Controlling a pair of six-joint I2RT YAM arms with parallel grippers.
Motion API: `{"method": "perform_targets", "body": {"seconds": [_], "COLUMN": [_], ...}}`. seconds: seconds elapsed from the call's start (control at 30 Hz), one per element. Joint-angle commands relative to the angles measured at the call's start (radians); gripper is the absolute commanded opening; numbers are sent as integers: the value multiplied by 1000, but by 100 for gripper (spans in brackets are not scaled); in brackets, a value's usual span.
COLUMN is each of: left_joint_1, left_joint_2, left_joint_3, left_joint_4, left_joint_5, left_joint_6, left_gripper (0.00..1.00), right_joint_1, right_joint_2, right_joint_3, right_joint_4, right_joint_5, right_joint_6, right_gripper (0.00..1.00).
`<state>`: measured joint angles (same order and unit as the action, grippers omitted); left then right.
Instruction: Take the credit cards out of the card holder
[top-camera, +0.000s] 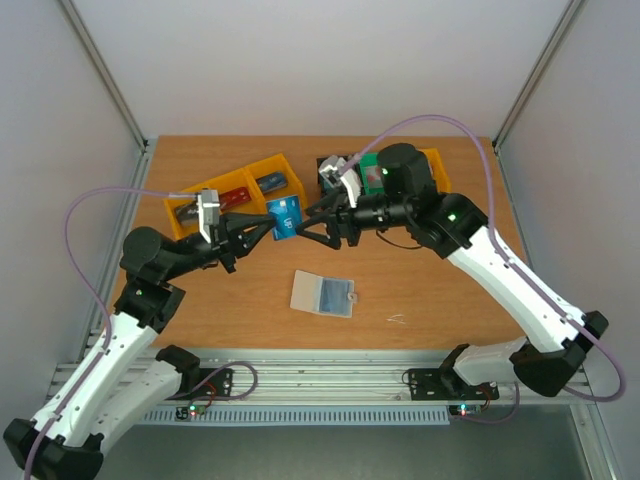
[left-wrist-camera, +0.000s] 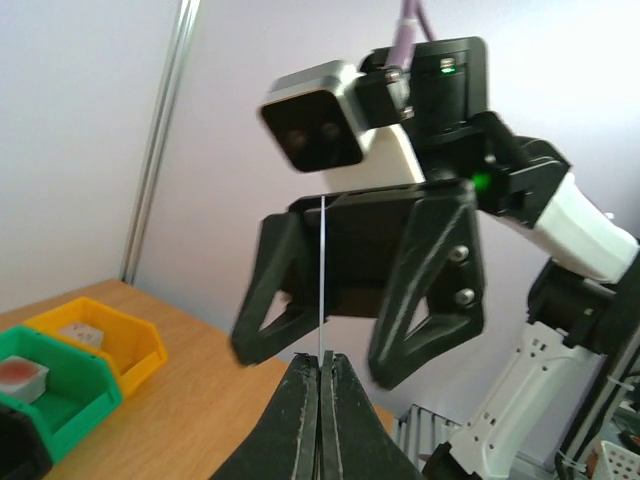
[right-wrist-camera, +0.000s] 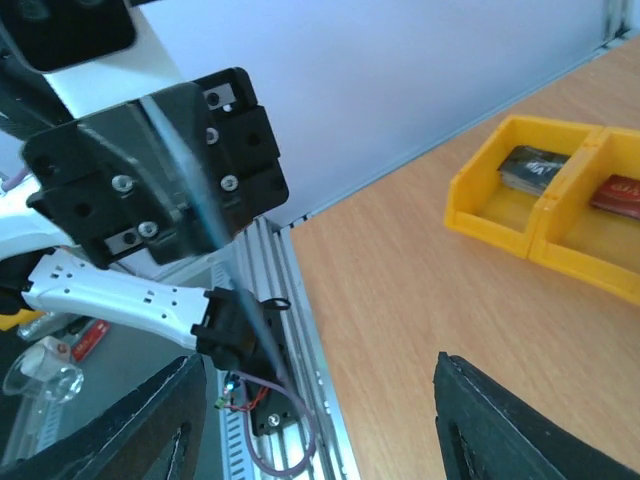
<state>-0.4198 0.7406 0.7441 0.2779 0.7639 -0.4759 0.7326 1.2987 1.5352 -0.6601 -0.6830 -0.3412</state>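
I'm fearing my wide-spread right claw (top-camera: 305, 222) knocking the blue credit card (top-camera: 285, 217) from where my left claw (top-camera: 266, 227) is pinching it.

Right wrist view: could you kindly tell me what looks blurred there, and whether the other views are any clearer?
Right wrist view: the card near the lens smears into a see-through blue streak, its own fingers are dark and soft, the yellow bin fairly sharp. Left wrist view: the card shows edge-on as a crisp thin line. Top view: evenly lit, sharp.
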Motion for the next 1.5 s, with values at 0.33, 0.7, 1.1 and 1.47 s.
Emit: {"method": "perform_targets", "body": {"seconds": [0.33, 0.7, 1.1, 1.47], "left_joint_1": [-66, -85, -89, -111], "left_joint_2": [-10, -135, -112, -88], "left_joint_3": [-19, 69, 49, 44], "left_joint_4": [141, -252, 230, -96], "left_joint_5": [57, -173, -45, 137], "left_joint_6": [-94, 536, 1803, 2345], "left_gripper": [0, 89, 84, 82], "right_joint_1": [46, 19, 40, 59], "right_joint_2": [-13, -26, 134, 250], "right_joint_3": [22, 302, 596, 585], "right_joint_4": [105, -485, -769, -647], "right_joint_5": [-108, 75, -48, -157], "right_joint_6": [169, 413, 531, 544], "right_gripper": [1, 1, 1, 1]}}
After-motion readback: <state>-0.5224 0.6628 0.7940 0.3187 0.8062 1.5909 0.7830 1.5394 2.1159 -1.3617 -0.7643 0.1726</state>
